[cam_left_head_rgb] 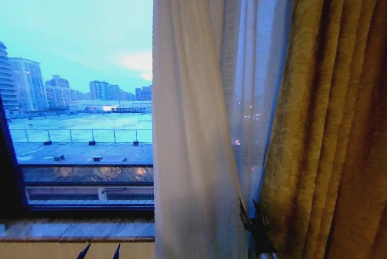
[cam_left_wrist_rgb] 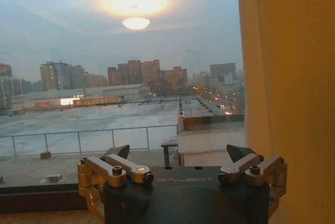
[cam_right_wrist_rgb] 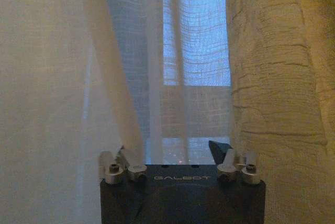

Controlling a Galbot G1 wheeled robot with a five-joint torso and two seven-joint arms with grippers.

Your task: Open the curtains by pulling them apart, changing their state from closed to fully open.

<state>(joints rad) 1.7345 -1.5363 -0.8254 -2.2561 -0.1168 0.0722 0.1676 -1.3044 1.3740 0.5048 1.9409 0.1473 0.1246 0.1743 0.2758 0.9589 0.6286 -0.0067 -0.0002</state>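
**A:** Where did the sheer white translucent curtains (cam_left_head_rgb: 193, 120) hang relative to the right hand (cam_left_head_rgb: 254, 210)?

**B:** In the head view the right hand's dark fingertips stood low in the picture, pointing up, just between the bunched white panel to their left and the heavy golden-brown drape (cam_left_head_rgb: 329, 120) to their right. In the right wrist view the right hand (cam_right_wrist_rgb: 172, 153) had its two fingers spread apart, and a fold of the sheer fabric (cam_right_wrist_rgb: 125, 77) hung down across the left-hand finger (cam_right_wrist_rgb: 121, 156) as pictured; I could not tell whether it touched that finger or hung just in front of it. The thinner layer of the curtain stretched straight ahead of the hand, with window frame lines showing through the weave. The brown drape (cam_right_wrist_rgb: 277, 88) hung just beside the other finger.

**A:** So it gripped nothing?

**B:** The fingers stood wide, not closed on the cloth.

**A:** And the left hand?

**B:** In the left wrist view the left hand (cam_left_wrist_rgb: 180, 156) also had its fingers spread, holding nothing. Ahead of it lay the bare window glass (cam_left_wrist_rgb: 120, 77) with a city skyline and a reflected ceiling lamp; fabric hung off to one side of it, clear of its fingers. In the head view its two blue-tinted fingertips (cam_left_head_rgb: 100, 251) poked up by the stone windowsill (cam_left_head_rgb: 72, 230), well apart from the white panel's edge.

**A:** Any writing?

**B:** "GALBOT" was printed on the dark body of each hand, read in both wrist views.
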